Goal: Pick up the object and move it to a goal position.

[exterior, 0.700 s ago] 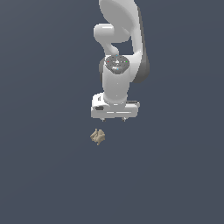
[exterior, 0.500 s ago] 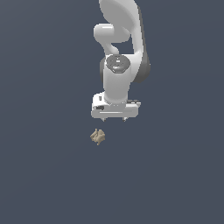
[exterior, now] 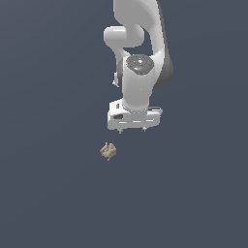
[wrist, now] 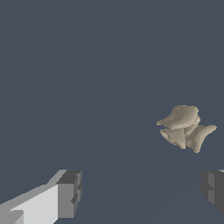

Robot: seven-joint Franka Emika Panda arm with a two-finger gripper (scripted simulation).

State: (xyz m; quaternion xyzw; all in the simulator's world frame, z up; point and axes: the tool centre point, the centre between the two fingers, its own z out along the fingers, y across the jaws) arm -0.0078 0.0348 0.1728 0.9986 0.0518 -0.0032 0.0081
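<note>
The object [exterior: 108, 151] is a small tan-beige lump with knobbly projections, lying on the dark grey floor. In the wrist view the object [wrist: 185, 128] lies ahead of the fingers, nearer one of them. My gripper [exterior: 131, 130] hangs from the white arm, above the floor and to the exterior view's right of the object, not touching it. Its jaws stand wide apart and hold nothing. Two dark fingertips [wrist: 70, 194] show in the wrist view with bare floor between them.
The white arm [exterior: 140, 58] rises from the gripper to the top of the exterior view. The plain dark grey floor [exterior: 53, 193] fills the rest of both views.
The arm has shifted very slightly. The object has not moved.
</note>
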